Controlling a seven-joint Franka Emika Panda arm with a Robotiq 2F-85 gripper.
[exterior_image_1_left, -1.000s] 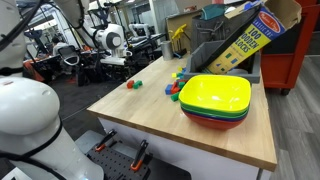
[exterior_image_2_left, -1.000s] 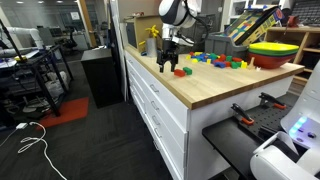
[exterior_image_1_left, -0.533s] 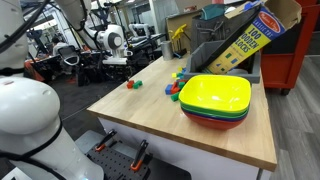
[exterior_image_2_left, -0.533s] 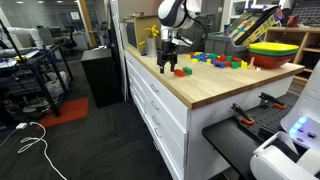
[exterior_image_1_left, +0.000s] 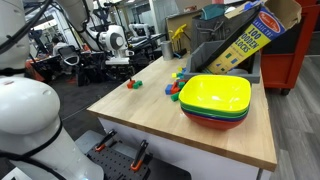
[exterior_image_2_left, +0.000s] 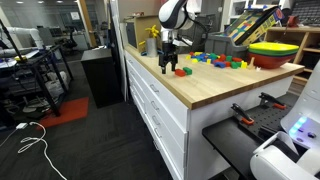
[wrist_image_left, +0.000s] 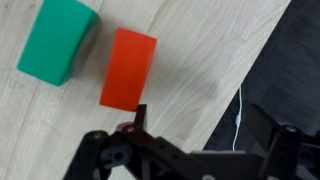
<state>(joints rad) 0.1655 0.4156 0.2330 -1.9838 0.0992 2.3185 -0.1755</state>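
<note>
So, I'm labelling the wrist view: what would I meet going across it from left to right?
green block → red block → table edge → cable on the floor

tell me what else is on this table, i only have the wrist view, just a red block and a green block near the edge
observer: A pile of coloured blocks lies further along the table, apart from your two.
operator: anything bigger
observer: A stack of bowls, yellow on top, sits at the opposite end from the arm.
operator: how's my gripper sitting
observer: The gripper points straight down near the table's side edge, with the red block just beside it.
</note>
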